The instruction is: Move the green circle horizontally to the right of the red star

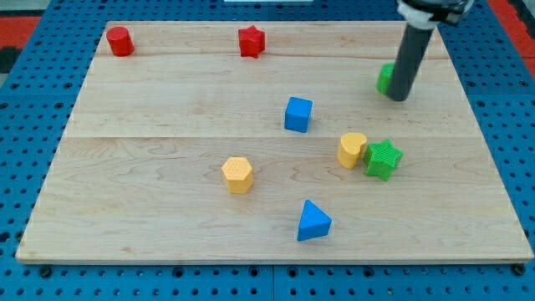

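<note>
The green circle (384,78) sits near the view's top right of the wooden surface (150,209), and my tip (399,98) stands just at its right side, touching it or very nearly so — the rod hides most of the block, so only a green sliver shows at the rod's left edge. That is the relation the coming move turns on: the red star (252,41) lies well off to the view's left and higher up, close to the top edge, so the circle is already on the star's right but sits lower in the view. To line it up horizontally, I judge the block needs a push toward the view's top, which calls for my tip to come round to the circle's lower side; from where it stands now a push would drive the block leftward instead. There is no gripper on this arm — only the bare rod, which holds nothing. The blue cube (298,114), yellow heart (352,150) and green star (383,159) lie lower down, well apart from that path.
</note>
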`<state>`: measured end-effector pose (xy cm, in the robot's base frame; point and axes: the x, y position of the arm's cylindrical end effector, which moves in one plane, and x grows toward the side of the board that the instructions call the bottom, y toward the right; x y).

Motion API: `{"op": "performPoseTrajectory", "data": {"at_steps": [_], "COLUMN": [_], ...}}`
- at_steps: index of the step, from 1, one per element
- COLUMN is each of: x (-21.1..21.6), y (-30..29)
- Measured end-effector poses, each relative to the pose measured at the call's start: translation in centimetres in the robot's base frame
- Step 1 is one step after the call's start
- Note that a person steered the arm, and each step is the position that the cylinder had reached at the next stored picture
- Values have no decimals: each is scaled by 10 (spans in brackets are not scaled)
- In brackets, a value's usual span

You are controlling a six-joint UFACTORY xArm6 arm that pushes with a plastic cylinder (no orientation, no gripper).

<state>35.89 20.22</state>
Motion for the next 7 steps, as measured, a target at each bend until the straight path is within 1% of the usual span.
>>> {"op": "performPoseTrajectory", "data": {"at_steps": [1, 2, 3, 4, 5, 6, 7], "x": [-33, -79, -67, -60, -103, -116, -116], "y": [0, -58, -61, -110, -113, -107, -84]}}
